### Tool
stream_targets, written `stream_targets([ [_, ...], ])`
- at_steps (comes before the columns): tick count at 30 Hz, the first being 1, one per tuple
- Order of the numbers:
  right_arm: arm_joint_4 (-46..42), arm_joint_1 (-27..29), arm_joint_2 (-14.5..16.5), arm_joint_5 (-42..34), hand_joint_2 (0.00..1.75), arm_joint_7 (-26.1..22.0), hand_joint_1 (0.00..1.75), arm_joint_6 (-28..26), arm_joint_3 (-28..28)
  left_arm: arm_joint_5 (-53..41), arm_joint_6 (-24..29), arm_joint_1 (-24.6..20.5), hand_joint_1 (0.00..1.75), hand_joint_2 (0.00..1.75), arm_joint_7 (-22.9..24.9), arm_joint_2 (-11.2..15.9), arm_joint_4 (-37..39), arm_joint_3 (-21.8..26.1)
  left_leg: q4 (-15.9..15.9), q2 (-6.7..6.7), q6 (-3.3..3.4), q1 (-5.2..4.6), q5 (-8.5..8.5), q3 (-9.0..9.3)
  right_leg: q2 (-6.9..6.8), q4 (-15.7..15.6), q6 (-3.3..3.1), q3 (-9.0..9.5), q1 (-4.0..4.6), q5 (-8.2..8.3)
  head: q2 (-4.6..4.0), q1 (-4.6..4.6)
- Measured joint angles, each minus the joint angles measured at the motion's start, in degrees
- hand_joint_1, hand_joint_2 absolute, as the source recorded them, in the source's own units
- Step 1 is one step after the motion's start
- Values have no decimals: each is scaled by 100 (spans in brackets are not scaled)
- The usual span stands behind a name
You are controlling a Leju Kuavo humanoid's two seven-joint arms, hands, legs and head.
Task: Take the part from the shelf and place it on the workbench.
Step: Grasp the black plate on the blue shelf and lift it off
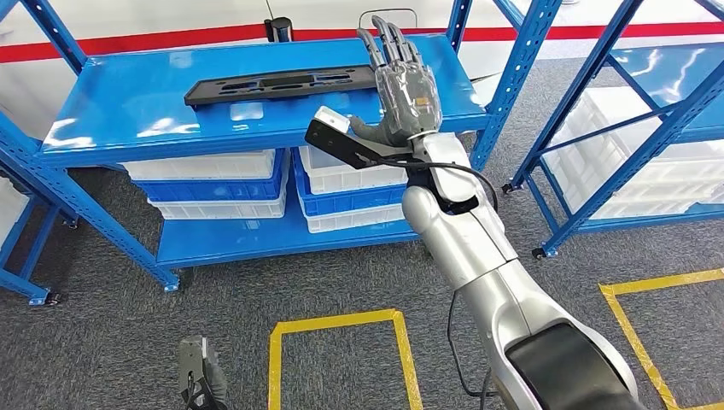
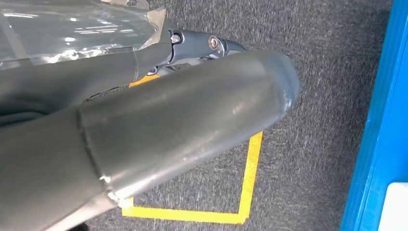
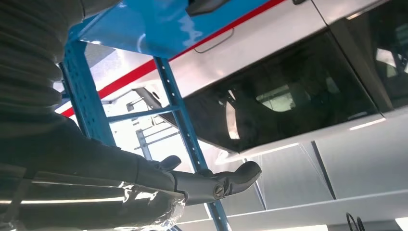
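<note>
Robot's right hand (image 1: pixel 401 81) hovers over the top deck of the blue shelf (image 1: pixel 128 111), fingers straight, apart, holding nothing. The part (image 1: pixel 277 87), a long flat black plastic piece w/ cutouts, lies on that deck, long axis running side to side across the head view; its right end sits just beside the hand, on the thumb side. Reach likely needs a short shift leftward and down. Right hand is far nearer; left hand (image 1: pixel 198 376) hangs low by the yellow floor marking (image 1: pixel 275 359), fingers' state can't be told. Contact btwn right hand and part is unclear: palm covers the part's end. Workbench isn't identifiable.
</note>
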Motion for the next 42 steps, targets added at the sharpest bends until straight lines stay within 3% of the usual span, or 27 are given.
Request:
stream_targets([
  [1,-57,86,-26,45,175,30,0,27,-4,15,1,5,0,0,-4,0,0,1,1,-10,4,-2,-29,30,-1,197,22,-153,-2,-9,0,1],
  [2,-117,166,-51,88,175,58,0,49,-9,30,2,9,0,0,-8,0,0,3,3,-21,-3,-3,-59,67,-3,160,57,-189,-7,81,0,2],
  [3,-178,228,-69,123,175,78,0,62,-15,45,4,11,0,0,-11,0,0,4,5,-30,-17,-3,-93,112,-8,-125,98,-103,-14,260,0,4],
  [5,-299,286,-91,171,175,101,0,81,-28,56,9,9,0,0,-16,1,0,7,20,-34,-67,-23,-174,190,-39,-992,148,261,-21,666,0,9],
  [7,-417,321,-109,207,175,113,0,123,-42,57,16,3,0,0,-16,4,0,6,30,-29,-128,-53,-258,239,-61,-1482,93,495,-12,849,0,0],
  [11,-618,405,-141,242,175,142,0,161,-66,50,27,-10,0,0,-15,15,-2,-1,102,-2,-250,-18,-402,259,-29,-1549,-101,586,-28,816,0,-22],
  [13,-693,420,-148,262,175,166,0,182,-78,30,19,-16,0,0,-11,19,-1,-8,633,3,-301,-1,-649,-4,-13,-1563,-177,655,-52,782,0,-47],
  [15,-725,467,-169,277,175,190,0,219,-93,8,12,-11,0,0,3,19,3,-13,1447,4,-338,6,-925,-482,-4,-1561,-224,718,-35,725,0,-60],
  [16,-732,503,-186,280,175,198,0,232,-101,2,11,-6,0,0,14,19,5,-13,1699,4,-344,8,-941,-675,1,-1561,-234,755,-25,692,0,-61],
  [17,-741,537,-203,281,175,204,0,240,-111,-2,11,-2,0,0,25,19,9,-14,1728,4,-338,8,-834,-766,7,-1561,-234,800,-18,655,0,-61],
  [18,-753,560,-218,282,175,208,0,244,-122,-4,10,0,0,0,34,19,11,-15,1517,5,-320,8,-616,-736,15,-1561,-226,853,-12,616,0,-60],
  [20,-788,577,-237,283,175,212,0,244,-140,-10,9,-1,0,0,46,19,13,-21,695,6,-248,-6,-109,-432,27,-1565,-198,965,0,534,0,-59],
  [22,-836,578,-245,286,175,215,0,248,-149,-22,2,-11,0,0,58,15,14,-46,138,11,-166,-41,76,-181,37,-1584,-144,1032,23,463,0,-57],
  [25,-932,608,-262,311,175,249,0,270,-159,-44,-3,-21,0,0,75,-5,15,-96,-21,7,-47,-67,16,-46,37,-1518,-28,1076,52,464,0,-56],
  [27,-1005,624,-283,333,175,269,0,296,-167,-52,-3,-25,0,0,81,-20,15,-119,-64,4,17,-54,15,87,26,-1254,2,966,50,369,0,-45],
  [31,-1093,702,-341,351,175,285,0,367,-169,-57,-25,-31,0,0,82,-32,15,-152,-69,-12,57,-47,-62,185,19,14,29,98,16,-16,0,-26],
  [32,-1110,732,-357,352,175,289,0,377,-169,-57,-40,-28,0,0,82,-33,15,-155,-67,-21,49,-46,-98,215,17,79,65,-36,7,8,0,-21],
  [33,-1127,755,-370,355,175,293,0,388,-169,-57,-57,-26,0,0,82,-35,15,-157,-65,-28,33,-44,-138,260,12,-80,116,-51,-4,138,0,-20],
  [35,-1156,769,-389,363,175,297,0,414,-169,-58,-90,-26,0,0,83,-38,15,-167,-64,-33,-13,-39,-234,374,-18,-879,218,189,-37,628,0,-14],
  [36,-1166,768,-401,367,175,298,0,428,-168,-61,-103,-28,0,0,84,-40,15,-175,-62,-35,-45,-43,-284,424,-38,-1246,208,313,-32,797,0,-13],
  [38,-1180,771,-425,369,175,307,0,453,-169,-70,-122,-39,0,0,91,-48,15,-194,-56,-30,-120,-57,-362,471,-59,-1591,90,457,-7,934,0,-13],
  [39,-1187,775,-432,368,175,315,0,460,-171,-74,-128,-42,0,0,95,-54,15,-203,-46,-27,-152,-61,-380,485,-53,-1591,1,480,8,904,0,-15],
  [42,-1235,768,-436,373,175,336,0,463,-182,-79,-144,-51,0,0,107,-74,14,-236,278,-7,-223,-32,-435,353,-25,-1587,-152,601,-32,878,0,-33],
])
